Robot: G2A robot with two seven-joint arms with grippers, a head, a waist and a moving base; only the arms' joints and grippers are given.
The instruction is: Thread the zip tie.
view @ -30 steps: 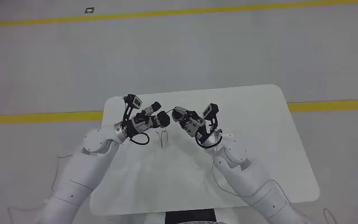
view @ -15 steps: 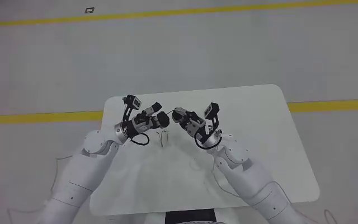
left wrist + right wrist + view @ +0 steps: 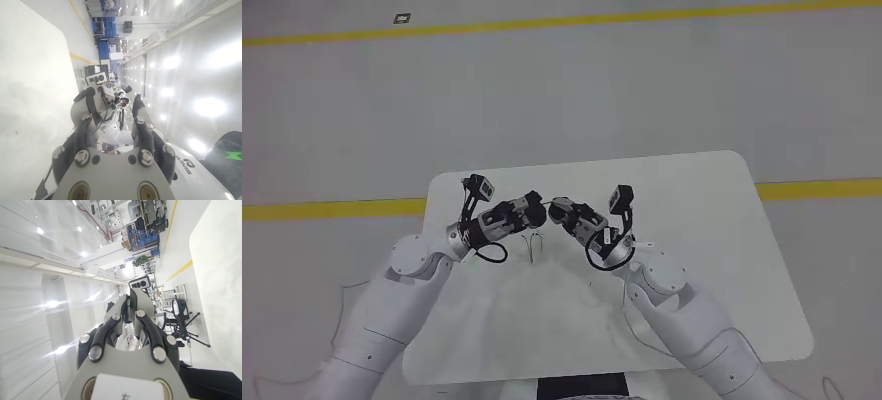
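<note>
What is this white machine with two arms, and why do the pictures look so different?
It is a robot with two arms, each ending in a gripper, a pinching hand. The top picture looks down from a camera above its arms: the left gripper and right gripper face each other closely above a white table. The other two come from cameras on its wrists. On the table lie thin dark strips, probably zip ties. The left gripper is open; I cannot make out anything held.
</note>
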